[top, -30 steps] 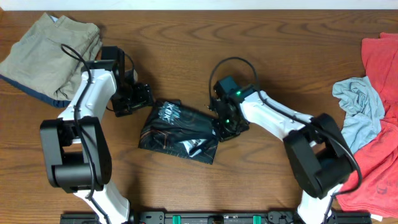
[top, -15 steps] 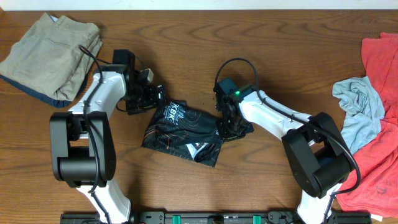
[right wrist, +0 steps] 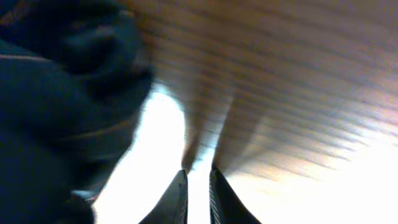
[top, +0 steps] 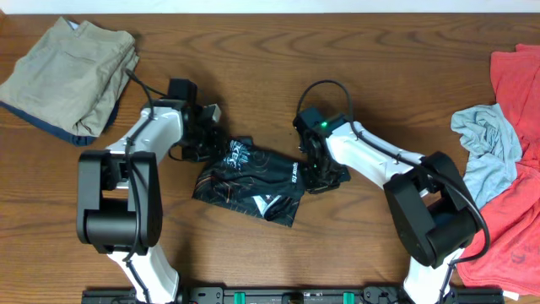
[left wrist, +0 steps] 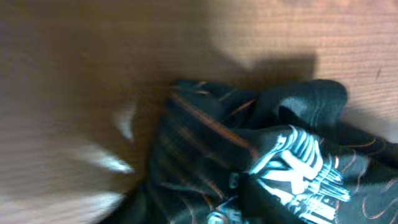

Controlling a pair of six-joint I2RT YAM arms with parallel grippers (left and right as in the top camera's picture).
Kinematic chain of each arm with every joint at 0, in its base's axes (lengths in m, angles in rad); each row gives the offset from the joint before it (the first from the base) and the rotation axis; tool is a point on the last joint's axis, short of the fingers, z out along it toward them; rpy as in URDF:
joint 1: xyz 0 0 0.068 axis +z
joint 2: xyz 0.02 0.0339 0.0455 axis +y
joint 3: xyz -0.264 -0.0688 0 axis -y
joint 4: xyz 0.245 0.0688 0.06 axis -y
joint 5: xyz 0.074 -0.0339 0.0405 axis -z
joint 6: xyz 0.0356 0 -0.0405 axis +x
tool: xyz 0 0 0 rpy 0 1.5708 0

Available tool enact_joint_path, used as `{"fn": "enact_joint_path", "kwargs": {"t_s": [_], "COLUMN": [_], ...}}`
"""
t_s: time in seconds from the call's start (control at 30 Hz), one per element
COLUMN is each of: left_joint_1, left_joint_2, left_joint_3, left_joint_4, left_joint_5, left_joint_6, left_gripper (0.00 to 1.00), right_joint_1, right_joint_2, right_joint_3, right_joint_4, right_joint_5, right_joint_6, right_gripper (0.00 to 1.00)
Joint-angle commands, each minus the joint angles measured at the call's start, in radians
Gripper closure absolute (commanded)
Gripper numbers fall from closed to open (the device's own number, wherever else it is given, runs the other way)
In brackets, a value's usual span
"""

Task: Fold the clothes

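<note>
The black jersey (top: 253, 173) with white lettering and thin orange lines lies bunched in a loose fold at mid-table. My left gripper (top: 213, 143) sits at its upper left corner. In the blurred left wrist view the jersey (left wrist: 280, 162) covers the bottom edge where the jaws are, so their state does not show. My right gripper (top: 326, 175) rests at the jersey's right edge. In the right wrist view the right gripper (right wrist: 198, 171) has a narrow gap between its dark fingertips with nothing in it. There the jersey (right wrist: 56, 112) lies to the left, apart from the tips.
Folded khaki trousers (top: 72, 72) on a dark blue piece lie at the far left back. A red garment (top: 515, 194) and a pale blue-grey garment (top: 488, 143) are heaped at the right edge. Bare wooden table (top: 253, 59) surrounds the jersey.
My left gripper moved right, onto the jersey's upper left corner, and its jaws narrowed. The jersey shifted slightly right. My right gripper's jaws parted slightly and drew just off the cloth.
</note>
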Motion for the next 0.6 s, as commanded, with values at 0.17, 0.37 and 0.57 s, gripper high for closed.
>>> {"fn": "enact_joint_path", "kwargs": {"t_s": [0.17,0.37,0.57], "left_joint_1": [-0.014,0.049,0.151], "left_joint_2": [0.019,0.003,0.0], "left_joint_3": [0.003,0.182,0.436], "left_joint_4": [0.026,0.011,0.043], "left_joint_5": [-0.026,-0.23,-0.443], "left_joint_6": [0.023,-0.022,-0.021], "left_gripper": [0.94,0.94,0.94], "right_joint_1": [-0.115,-0.203,-0.271], "right_joint_2": [-0.08,-0.219,-0.362], "right_joint_3": [0.002,0.002,0.002], "right_joint_4": [-0.066,-0.098,-0.101], "right_joint_5": [0.11,0.147,0.147], "right_joint_6": [0.032,0.032,0.032], "right_gripper": [0.89,0.89,0.88]}}
